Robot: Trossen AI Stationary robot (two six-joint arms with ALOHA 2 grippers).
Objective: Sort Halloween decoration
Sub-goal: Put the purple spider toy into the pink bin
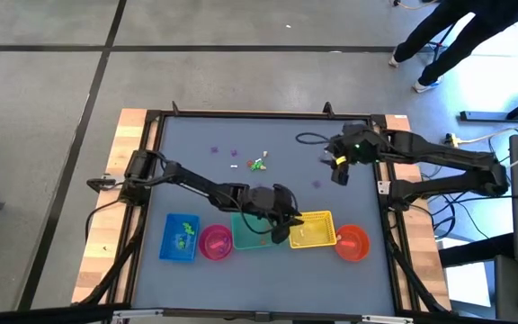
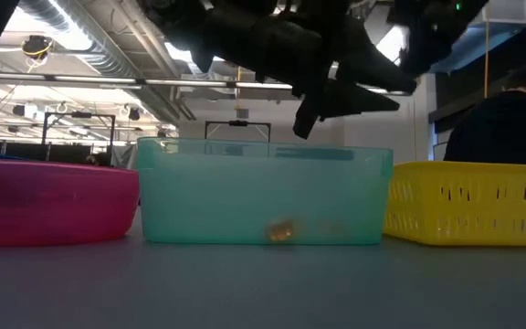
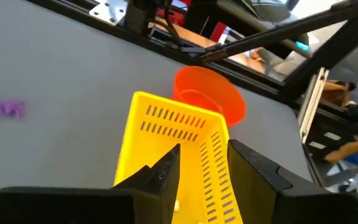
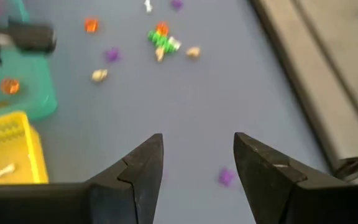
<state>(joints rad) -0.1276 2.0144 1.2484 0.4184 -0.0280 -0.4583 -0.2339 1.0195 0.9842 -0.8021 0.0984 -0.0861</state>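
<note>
- Nearest my low camera sits the teal container (image 2: 263, 192), a small orange trinket (image 2: 280, 231) on its floor, just to one side of my left pincer (image 1: 288, 227).
- Left pincer fingers (image 3: 164, 171) stand parted with nothing between them — the yellow basket (image 3: 166, 124) lies just under and ahead of them, the orange bowl (image 3: 210, 93) beyond it.
- Right pincer (image 1: 339, 171) hangs over bare table, its fingers (image 4: 140, 165) wide apart and empty; a purple trinket (image 4: 226, 177) lies just ahead.
- Farther ahead of that pincer I see the scattered decorations (image 4: 163, 38) — green, orange, purple, white.
- Two white trinkets lie in the yellow basket.
</note>
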